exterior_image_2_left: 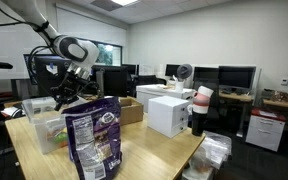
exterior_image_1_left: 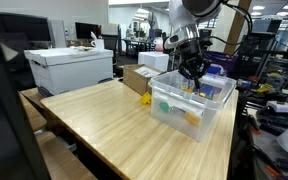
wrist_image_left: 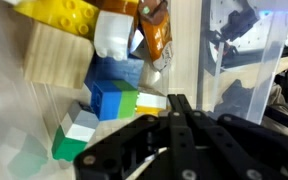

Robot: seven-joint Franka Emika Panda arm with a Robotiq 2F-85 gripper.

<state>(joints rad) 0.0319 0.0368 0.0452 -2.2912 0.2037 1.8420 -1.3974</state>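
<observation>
Clear plastic bin (exterior_image_1_left: 212,112) stands on the pale wooden table (exterior_image_1_left: 94,120); the black hand (exterior_image_1_left: 191,72) hangs inside it, fingers pressed together, seemingly gripping nothing; blue-and-green toy blocks (wrist_image_left: 112,98) lie just beside its tips.

This is an open-plan office that doubles as a robotics lab. Rows of desks carry black flat computer monitors (exterior_image_2_left: 236,76) under white ceiling light panels (exterior_image_2_left: 114,4), with a small round desk fan (exterior_image_2_left: 184,72) and a red-and-white drawer unit (exterior_image_2_left: 267,128) among them. A white-and-grey robot arm (exterior_image_2_left: 69,50) reaches over a light wooden table (exterior_image_1_left: 104,120), while a large white cardboard box (exterior_image_1_left: 69,68) and cluttered racks of cables and equipment (exterior_image_1_left: 274,95) crowd its edges.
</observation>
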